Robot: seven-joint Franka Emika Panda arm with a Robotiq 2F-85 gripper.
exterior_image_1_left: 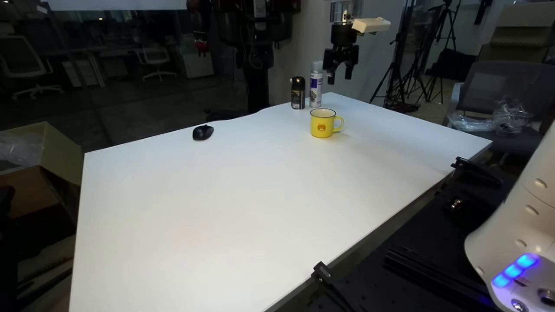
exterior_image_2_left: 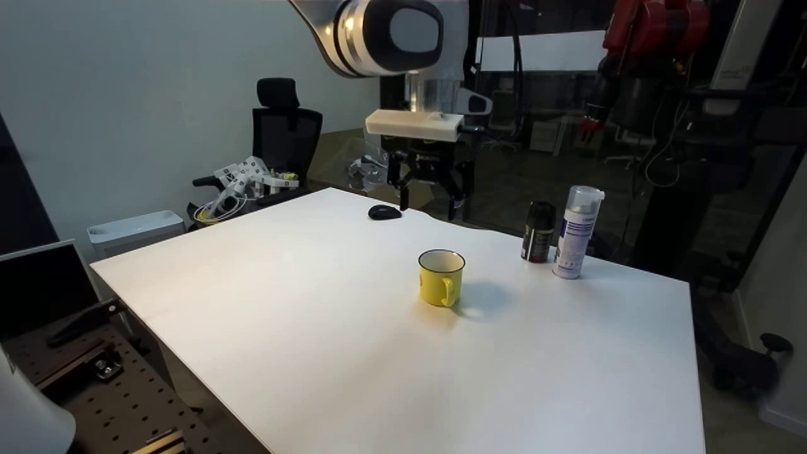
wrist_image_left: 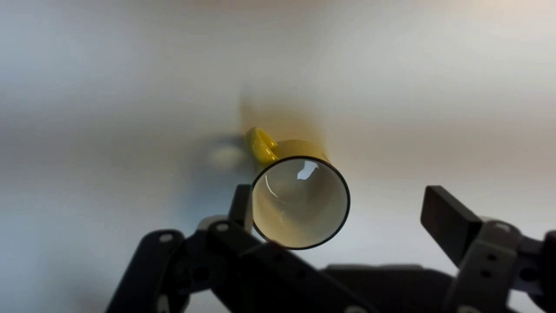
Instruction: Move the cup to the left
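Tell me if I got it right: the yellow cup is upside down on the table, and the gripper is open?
Not quite: the cup isn't upside down. It stands upright, opening up; the wrist view looks down into its pale inside. The rest is right: the yellow cup is on the table, and the gripper is open.

Gripper [wrist_image_left: 341, 206] — cropped in wrist view

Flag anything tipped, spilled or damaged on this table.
Nothing stands out: the yellow mug, black can and white spray can stand upright, the black mouse-like object lies flat, and no spill or damage shows.
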